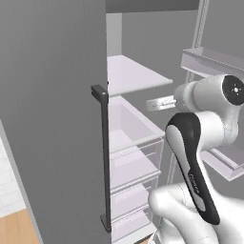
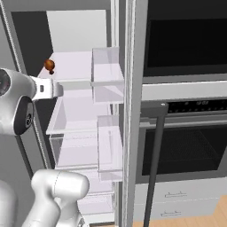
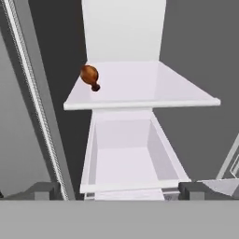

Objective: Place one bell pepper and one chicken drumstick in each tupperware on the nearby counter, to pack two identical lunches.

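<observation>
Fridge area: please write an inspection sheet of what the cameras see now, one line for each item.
Surface: white fridge shelf, with an open drawer below it.
Job's things: one drumstick lies near the shelf's left edge; peppers and tupperware, nothing seen.
Clutter: nothing seen.
Claw: claw open, holding nothing, facing into the fridge, apart from the drumstick.
Cables: nothing seen.
Surroundings: grey fridge door with a dark handle on the left; clear door bins on the other door; black oven to the right.
</observation>
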